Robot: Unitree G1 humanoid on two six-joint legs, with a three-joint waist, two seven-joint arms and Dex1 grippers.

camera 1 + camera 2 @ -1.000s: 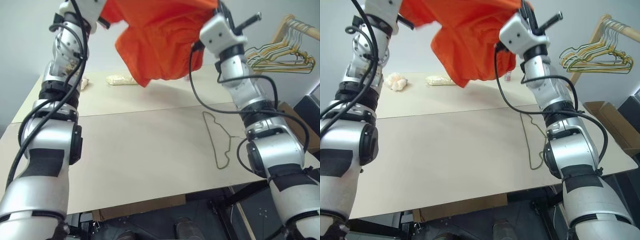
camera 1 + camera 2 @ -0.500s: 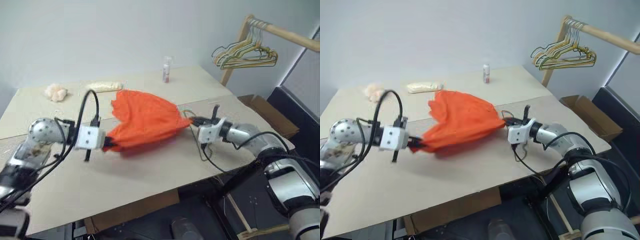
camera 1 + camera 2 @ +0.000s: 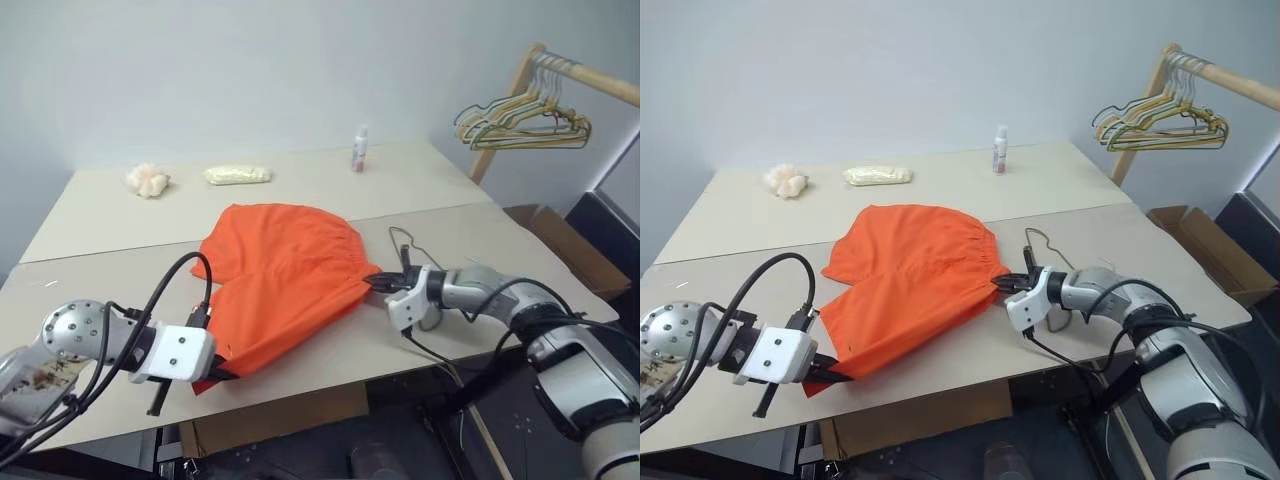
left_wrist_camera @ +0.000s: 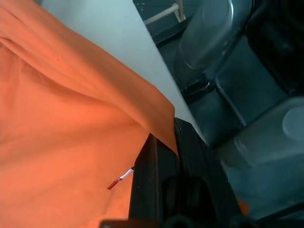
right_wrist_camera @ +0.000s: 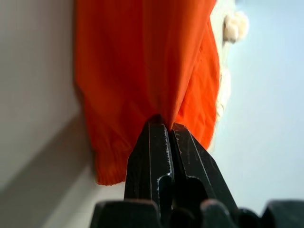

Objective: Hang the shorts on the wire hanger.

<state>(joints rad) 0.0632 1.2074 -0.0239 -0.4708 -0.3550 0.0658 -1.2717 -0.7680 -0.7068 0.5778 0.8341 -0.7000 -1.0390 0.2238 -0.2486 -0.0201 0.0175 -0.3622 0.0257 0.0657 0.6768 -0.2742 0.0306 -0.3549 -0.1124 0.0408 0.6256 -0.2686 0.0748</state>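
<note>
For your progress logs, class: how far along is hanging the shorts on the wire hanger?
Done: the shorts lie spread flat on the table. In hand: the left gripper and right gripper are each shut on an edge of them. Left: the hanger lies beside the shorts, not yet threaded.

Shorts [image 3: 285, 280] are lying mid-surface [image 3: 120, 280], wire hanger [image 3: 403, 243] just to their right; small bottle [image 3: 359, 149] and two lumps are sitting along the far edge.
</note>
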